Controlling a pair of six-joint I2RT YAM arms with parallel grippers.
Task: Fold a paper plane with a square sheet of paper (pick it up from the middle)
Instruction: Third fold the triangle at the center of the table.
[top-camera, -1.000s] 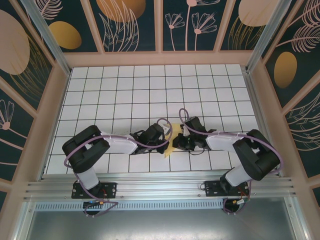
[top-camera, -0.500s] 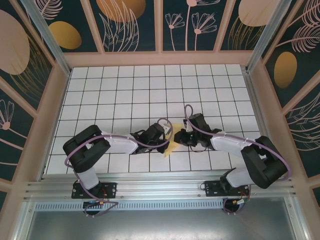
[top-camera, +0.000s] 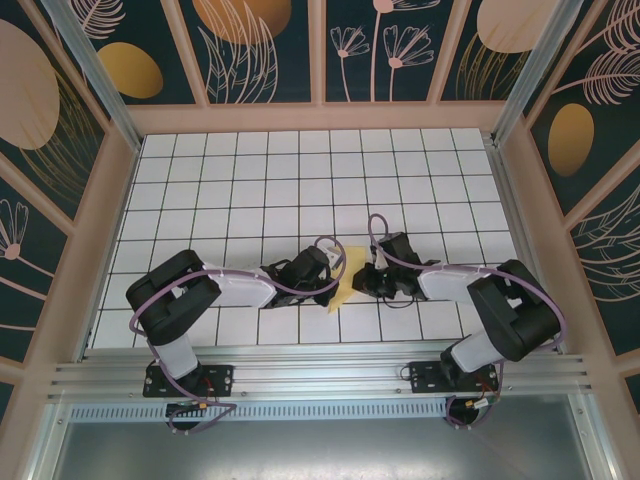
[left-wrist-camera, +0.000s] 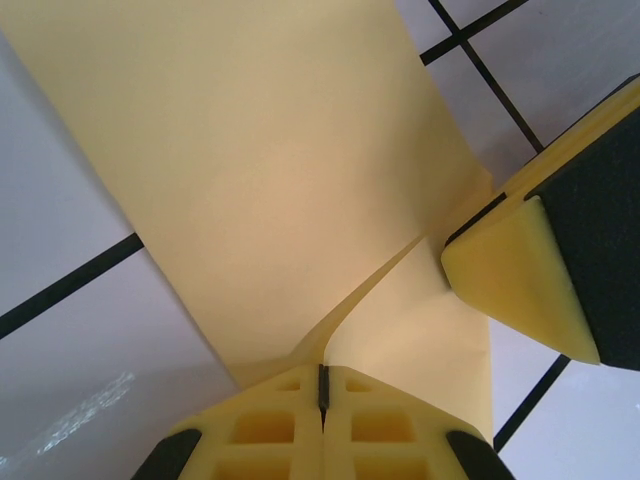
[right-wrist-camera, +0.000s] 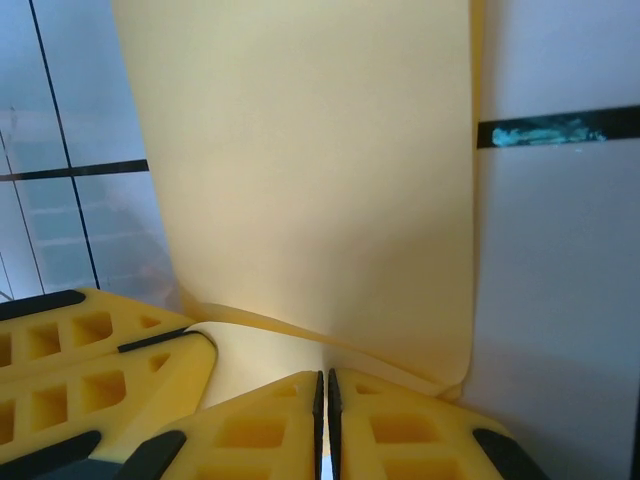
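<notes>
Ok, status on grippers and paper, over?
Left gripper shut on the pale-yellow creased paper sheet. Right gripper slightly open, right by it. Both grippers crowded close together.

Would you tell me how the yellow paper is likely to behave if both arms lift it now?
Probably floppy: the yellow paper buckles into a raised ridge where the shut left jaws pinch it. Likely thin and light too: it curls up at the right jaws, so it may sag between the grippers.

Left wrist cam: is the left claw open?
No, the left claw is shut, its fingers pressed together on a raised fold of the pale-yellow paper.
</notes>
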